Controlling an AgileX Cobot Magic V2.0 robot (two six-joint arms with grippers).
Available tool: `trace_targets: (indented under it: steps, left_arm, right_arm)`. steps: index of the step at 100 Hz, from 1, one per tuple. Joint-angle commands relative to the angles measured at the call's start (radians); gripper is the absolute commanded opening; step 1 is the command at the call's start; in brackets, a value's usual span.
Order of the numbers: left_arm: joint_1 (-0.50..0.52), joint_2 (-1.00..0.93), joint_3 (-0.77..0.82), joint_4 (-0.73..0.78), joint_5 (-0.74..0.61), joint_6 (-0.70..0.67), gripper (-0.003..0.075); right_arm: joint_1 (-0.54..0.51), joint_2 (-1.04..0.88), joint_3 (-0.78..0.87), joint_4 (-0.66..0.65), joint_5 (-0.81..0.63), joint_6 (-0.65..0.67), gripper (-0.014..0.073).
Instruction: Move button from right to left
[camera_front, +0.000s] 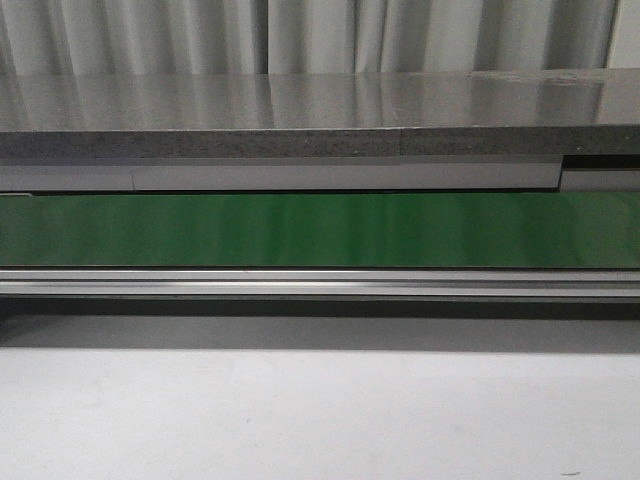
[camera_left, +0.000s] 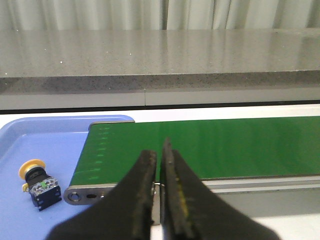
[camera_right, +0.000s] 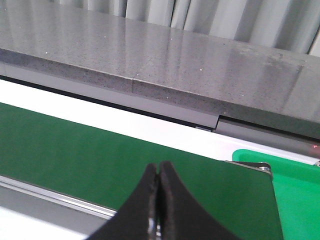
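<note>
The button (camera_left: 38, 181), with an orange-yellow cap on a black body, lies on its side in a blue tray (camera_left: 50, 145) beside the end of the green belt (camera_left: 210, 147). It shows only in the left wrist view. My left gripper (camera_left: 160, 156) is shut and empty, hanging over the belt's near rail, well apart from the button. My right gripper (camera_right: 159, 171) is shut and empty over the green belt (camera_right: 100, 155). Neither gripper shows in the front view, where the belt (camera_front: 320, 230) is bare.
A grey stone-like shelf (camera_front: 320, 115) runs behind the belt. An aluminium rail (camera_front: 320, 283) edges the belt's near side, with a white table (camera_front: 320, 410) in front. A green tray (camera_right: 295, 185) sits at the belt's other end.
</note>
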Motion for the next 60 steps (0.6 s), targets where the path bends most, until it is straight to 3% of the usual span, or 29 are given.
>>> trace_targets:
  steps: [1, 60]
  left_arm:
    - [-0.009, -0.034, 0.016, -0.001, -0.116, -0.003, 0.0005]
    - [-0.009, -0.156, 0.137, -0.019, -0.196, -0.003, 0.0005]
  right_arm:
    - [0.002, 0.006, -0.028, 0.016, -0.076, -0.007, -0.0060]
    - [0.002, 0.006, -0.028, 0.016, -0.076, -0.007, -0.0060]
